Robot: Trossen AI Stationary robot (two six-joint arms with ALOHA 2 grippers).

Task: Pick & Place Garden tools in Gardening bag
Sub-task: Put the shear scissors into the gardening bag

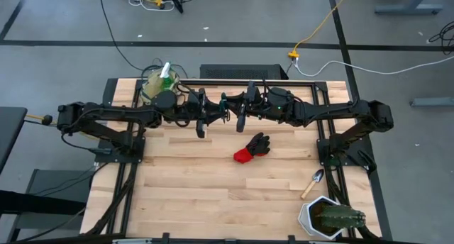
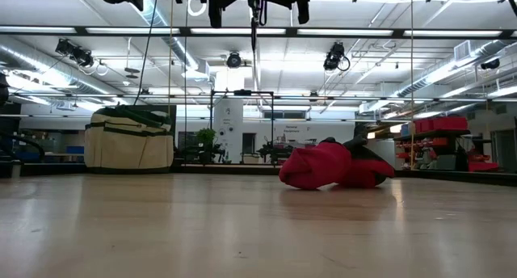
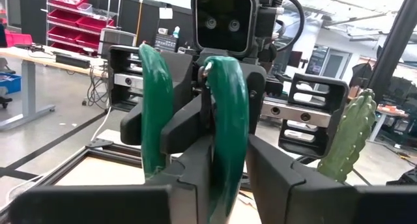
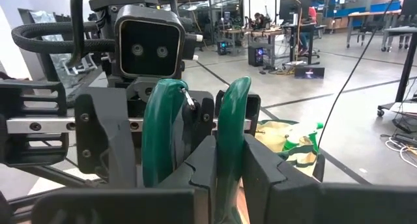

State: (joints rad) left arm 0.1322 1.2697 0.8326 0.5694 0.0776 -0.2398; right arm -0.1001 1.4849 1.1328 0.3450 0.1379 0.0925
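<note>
Shears [image 3: 225,120]: held up in the air between the two arms, behind the glove [image 1: 253,146] and well above it; two curved glossy green handles are seen side by side, joined to dark metal; the blades cannot be made out
Left gripper [image 3: 228,149]: raised behind the glove and to its left; its two dark fingers are part open around one green handle
Right gripper [image 4: 229,146]: raised just behind the glove, facing the left gripper; its fingers are clamped on a green handle of the same shears
Glove: laid flat on the wooden table [image 1: 213,194], red at the cuff and black at the fingers, crumpled in the low view
Bag [image 1: 152,88]: stood well to the left of the glove and farther back; beige cloth with green trim, rounded, open at the top
Spray bottle [image 1: 167,72]: seen upright in the bag, green with a pale top
Trowel [image 1: 313,182]: laid to the right of the glove and nearer the front; wooden handle, metal blade
Cactus pot [image 1: 308,215]: set farther front-right of the glove, past the trowel; white pot, green cactus
</note>
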